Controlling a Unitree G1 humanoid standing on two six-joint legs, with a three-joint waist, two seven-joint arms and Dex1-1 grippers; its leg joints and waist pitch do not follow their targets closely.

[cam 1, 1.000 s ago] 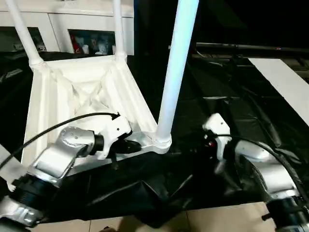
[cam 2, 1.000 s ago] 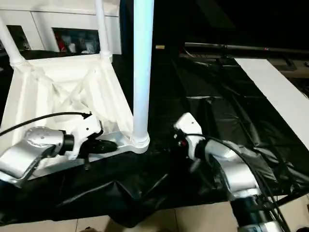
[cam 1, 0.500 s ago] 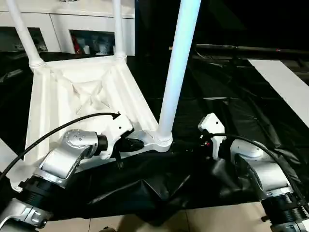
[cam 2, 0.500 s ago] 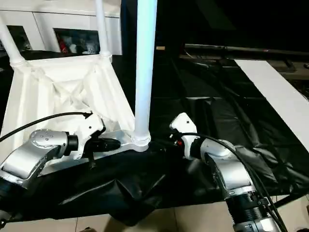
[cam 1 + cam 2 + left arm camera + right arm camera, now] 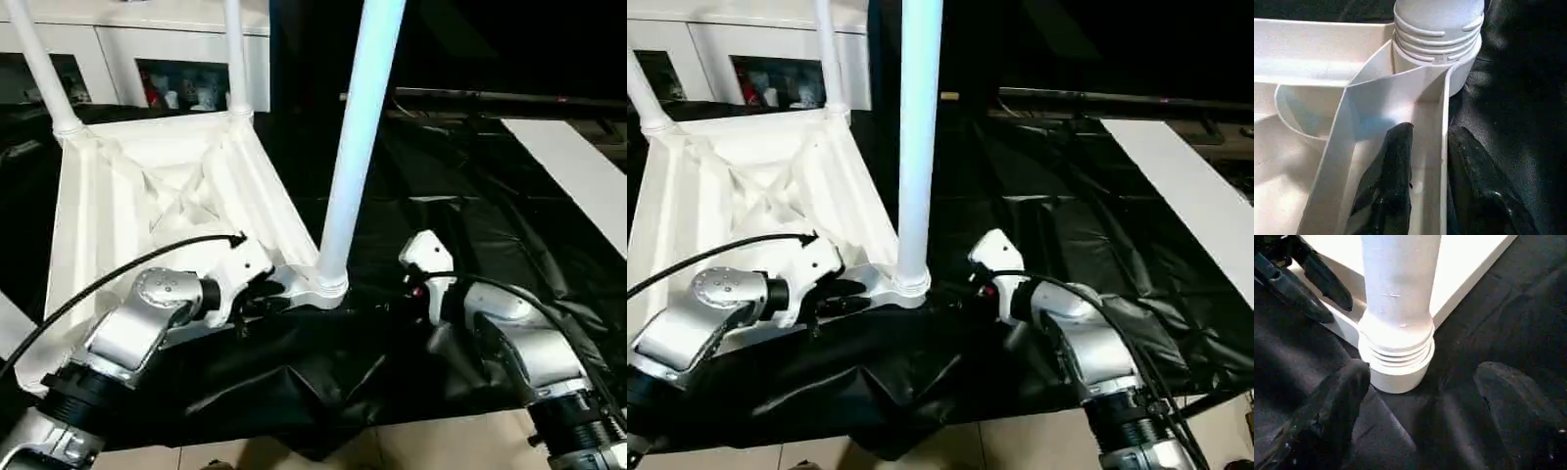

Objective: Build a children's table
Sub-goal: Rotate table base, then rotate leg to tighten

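Note:
The white table top (image 5: 147,186) lies upside down on black cloth, ribs facing up. Three white legs stand in its corner sockets: a near one (image 5: 358,137) and two far ones (image 5: 39,69) (image 5: 235,54). My left gripper (image 5: 1432,161) is partly open astride the top's rim wall just behind the near leg's socket (image 5: 1437,34), with one finger (image 5: 1393,171) inside the rim and the other outside. My right gripper (image 5: 1425,421) is open, low over the cloth. Its fingers (image 5: 1337,411) stand on either side of that socket (image 5: 1396,357), a little short of it.
A white cabinet with glass doors (image 5: 176,59) stands behind the table top. A white board (image 5: 578,176) lies at the right on the crumpled black cloth (image 5: 470,196). A dark bar (image 5: 490,98) runs across the back. The cloth's front edge meets pale floor (image 5: 441,441).
My left gripper has opened a little. My right gripper has moved left, closer to the near leg's base.

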